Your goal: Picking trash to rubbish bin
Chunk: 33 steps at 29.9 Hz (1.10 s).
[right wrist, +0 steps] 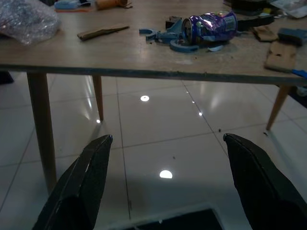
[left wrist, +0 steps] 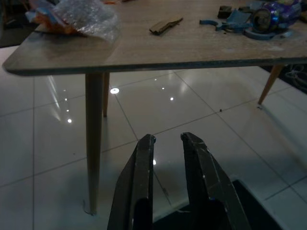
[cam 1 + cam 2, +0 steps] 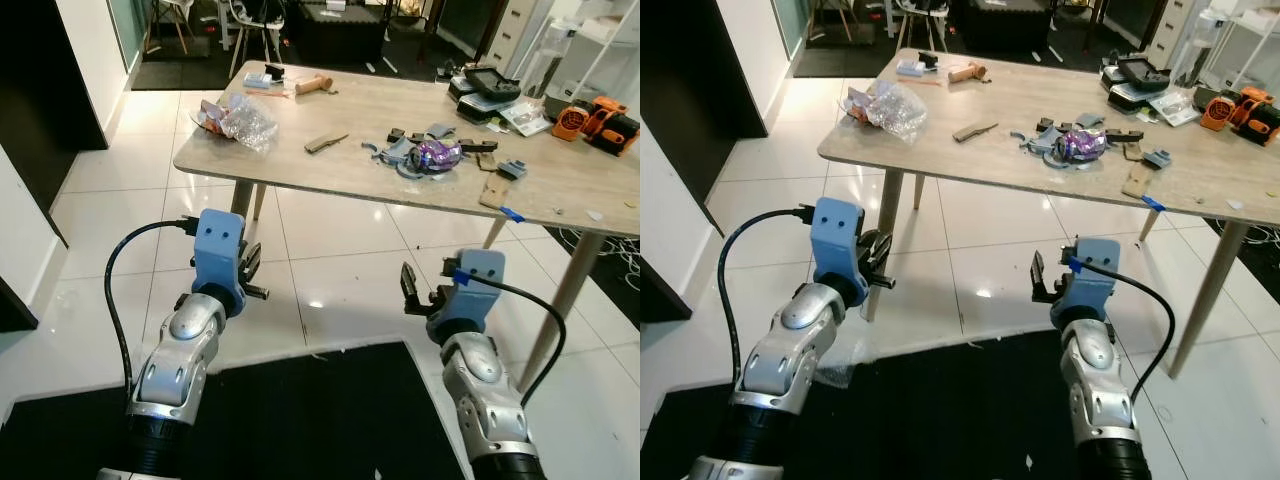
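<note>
**Two grippers held before a cluttered table**

Both arms are raised in front of the robot, before and a little above the edge of a wooden table (image 3: 330,165) that stands on a glossy white tile floor (image 3: 340,260). The left gripper (image 2: 168,143) has its two black fingers drawn close together with a narrow gap, grasping nothing. The right gripper (image 1: 168,143) has its fingers spread wide apart, also empty.

On the table, a crushed purple can (image 1: 211,26) lies on its side among blue plastic parts (image 1: 163,36), towards the middle of the tabletop. A crumpled clear plastic bag (image 3: 245,120) sits near the table's left corner. A flat brown scrap (image 3: 325,143) lies between bag and can. Orange tools (image 3: 597,120) rest at the far right end. A black mat (image 3: 330,420) covers the floor beneath the arms.
</note>
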Available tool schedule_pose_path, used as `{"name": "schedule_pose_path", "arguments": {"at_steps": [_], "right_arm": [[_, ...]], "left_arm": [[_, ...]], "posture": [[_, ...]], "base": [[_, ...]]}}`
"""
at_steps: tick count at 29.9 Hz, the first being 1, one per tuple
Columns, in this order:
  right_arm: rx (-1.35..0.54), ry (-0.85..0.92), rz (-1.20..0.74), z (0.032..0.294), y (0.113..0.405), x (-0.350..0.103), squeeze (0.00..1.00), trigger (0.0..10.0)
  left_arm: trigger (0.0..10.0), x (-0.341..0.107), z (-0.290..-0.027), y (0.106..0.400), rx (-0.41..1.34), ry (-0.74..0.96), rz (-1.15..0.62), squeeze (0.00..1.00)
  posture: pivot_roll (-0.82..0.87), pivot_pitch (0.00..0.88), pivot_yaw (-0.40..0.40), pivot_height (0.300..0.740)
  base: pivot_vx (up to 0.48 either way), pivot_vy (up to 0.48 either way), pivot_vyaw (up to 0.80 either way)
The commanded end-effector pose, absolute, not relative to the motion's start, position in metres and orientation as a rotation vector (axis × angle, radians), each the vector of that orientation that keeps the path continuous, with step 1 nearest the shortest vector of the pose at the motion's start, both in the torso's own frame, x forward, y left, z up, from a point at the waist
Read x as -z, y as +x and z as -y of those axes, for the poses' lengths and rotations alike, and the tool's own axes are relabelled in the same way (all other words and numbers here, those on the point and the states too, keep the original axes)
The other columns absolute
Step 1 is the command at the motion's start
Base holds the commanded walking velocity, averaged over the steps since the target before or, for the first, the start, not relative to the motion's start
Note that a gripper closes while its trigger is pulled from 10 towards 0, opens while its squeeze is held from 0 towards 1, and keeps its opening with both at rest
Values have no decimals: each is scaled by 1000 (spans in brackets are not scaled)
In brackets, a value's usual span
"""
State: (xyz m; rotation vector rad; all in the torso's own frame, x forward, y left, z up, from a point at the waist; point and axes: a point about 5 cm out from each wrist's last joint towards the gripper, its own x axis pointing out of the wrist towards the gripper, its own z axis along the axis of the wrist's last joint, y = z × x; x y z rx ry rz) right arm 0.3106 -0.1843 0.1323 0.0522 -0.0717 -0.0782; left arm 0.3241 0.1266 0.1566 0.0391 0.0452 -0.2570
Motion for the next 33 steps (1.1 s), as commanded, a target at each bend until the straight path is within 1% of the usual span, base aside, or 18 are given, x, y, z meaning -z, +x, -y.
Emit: {"name": "schedule_pose_path", "arguments": {"at_steps": [1,5,12,14,20,26,31,33], "right_arm": [[90,46,60,189,309,-129,0,10000],[89,41,72,189,309,-131,0,10000],[83,34,66,187,310,-130,0,10000],[91,74,85,190,309,-134,0,10000],[77,49,95,191,312,-136,0,10000],[65,37,141,187,314,-148,0,10000],[65,57,189,187,317,-159,0,10000],[22,76,222,185,318,-165,0,10000]], "left_arm": [[10000,-156,-124,323,266,49,-47,0],[10000,-159,-123,323,272,50,-41,0],[10000,-159,-121,325,277,52,-38,0],[10000,-160,-119,326,284,52,-33,0],[10000,-161,-118,327,286,55,-28,0],[10000,-163,-116,328,305,65,-22,0],[10000,-165,-116,328,305,61,-18,0],[10000,-163,-116,328,300,62,-24,0]], "posture": [[-89,67,-22,740],[-90,60,-15,740],[-95,53,-10,740],[-89,50,-11,740],[-86,57,-16,740],[-86,63,-13,740],[-89,65,-8,740],[-86,68,-13,740]], "base": [[405,0,0],[405,0,375],[407,0,784],[405,0,0],[404,0,0],[406,0,0],[401,0,0],[396,0,0]]}}
